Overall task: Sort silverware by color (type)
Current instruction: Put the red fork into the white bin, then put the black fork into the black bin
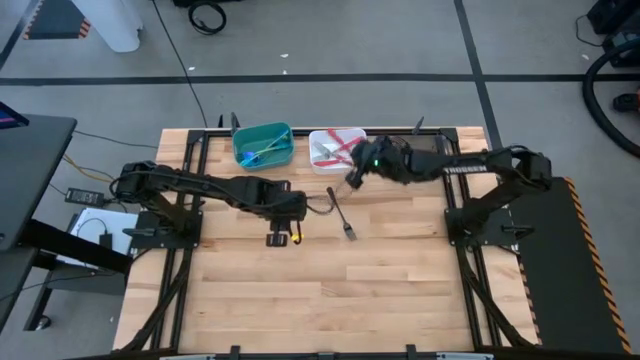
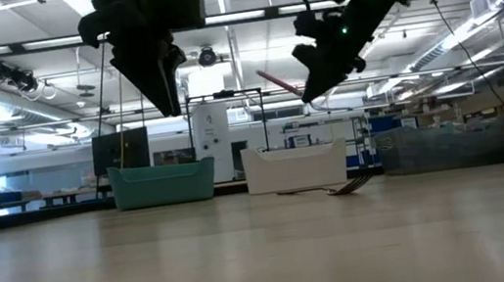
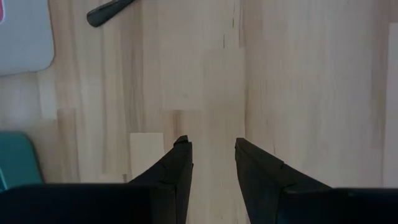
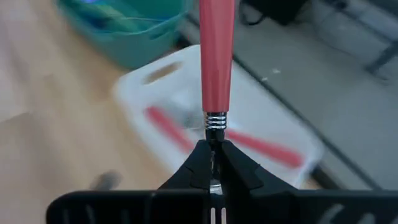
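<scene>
My right gripper (image 4: 213, 149) is shut on a red-handled fork (image 4: 216, 56) and hangs above the table beside the white bin (image 1: 318, 160). In the low view this fork (image 2: 276, 82) shows high in the air. Red-handled forks (image 1: 343, 146) lie in the white bin. Blue-teal forks (image 1: 258, 152) lie in the teal bin (image 1: 246, 160). One dark fork (image 1: 343, 215) lies flat on the wood, between the two grippers. My left gripper (image 3: 212, 149) is open, pointing down over bare wood, left of the dark fork. My right gripper pinches the fork between its two fingertips at the silver neck (image 4: 214, 132), just below the ringed collar of the handle. The red handle (image 4: 216, 37) juts out past the fingertips toward the white bin. The fork is lifted clear of the table; its tine end is hidden behind the fingers.
The teal and white bins stand side by side at the table's far edge. Bare wood (image 1: 330, 290) fills the near half of the table. The dark fork's handle end (image 3: 109, 11) and a corner of the white bin (image 3: 25, 37) show in the left wrist view.
</scene>
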Controlling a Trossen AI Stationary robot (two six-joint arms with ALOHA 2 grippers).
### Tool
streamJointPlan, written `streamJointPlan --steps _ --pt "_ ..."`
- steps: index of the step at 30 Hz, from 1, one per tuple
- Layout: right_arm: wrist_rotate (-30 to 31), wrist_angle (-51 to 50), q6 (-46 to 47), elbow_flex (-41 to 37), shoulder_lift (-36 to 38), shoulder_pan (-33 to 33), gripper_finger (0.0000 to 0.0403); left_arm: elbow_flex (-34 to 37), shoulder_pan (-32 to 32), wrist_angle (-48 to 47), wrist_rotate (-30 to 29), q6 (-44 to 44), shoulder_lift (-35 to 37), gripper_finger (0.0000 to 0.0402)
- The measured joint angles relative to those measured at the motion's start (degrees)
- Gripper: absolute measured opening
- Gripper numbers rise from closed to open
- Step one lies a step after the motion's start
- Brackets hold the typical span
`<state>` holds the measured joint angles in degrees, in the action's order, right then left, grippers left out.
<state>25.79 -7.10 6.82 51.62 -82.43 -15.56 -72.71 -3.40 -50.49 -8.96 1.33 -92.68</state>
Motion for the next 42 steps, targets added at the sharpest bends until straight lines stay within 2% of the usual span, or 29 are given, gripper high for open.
streamJointPlan --steps 2,9,14,19,31,38,42 --pt "-1.14 3.24 -3.46 -0.01 -0.68 -3.5 0.0021 0.0 0.02 0.06 0.03 1.91 0.0 0.0121" --pt "-14.26 14.81 -13.27 0.0 -8.11 -12.6 0.0021 0.02 0.13 2.87 0.03 6.96 0.0 0.0121" --pt "-15.46 18.31 -19.06 0.0 -12.7 -14.17 0.0026 0.02 0.13 2.6 0.03 7.39 0.0 0.0121" --pt "-16.32 18.53 -23.18 0.0 -15.07 -14.29 0.0044 0.02 0.2 2.85 0.02 13.09 0.0 0.0121" --pt "-9.5 25.2 -25.99 0.07 -14.52 -12.26 0.01 0.07 6.64 6.58 0.02 15.53 -1.05 0.0121" --pt "1.62 22.91 -26.46 0.03 -8.65 -6.31 0.0103 0.02 11.78 15.5 0.2 23.1 -3.54 0.0121" --pt "9.03 15.66 -25.76 0.03 -1.47 -1.27 0.0103 0.04 14.64 17.82 2.81 27.8 -5.29 0.0121"
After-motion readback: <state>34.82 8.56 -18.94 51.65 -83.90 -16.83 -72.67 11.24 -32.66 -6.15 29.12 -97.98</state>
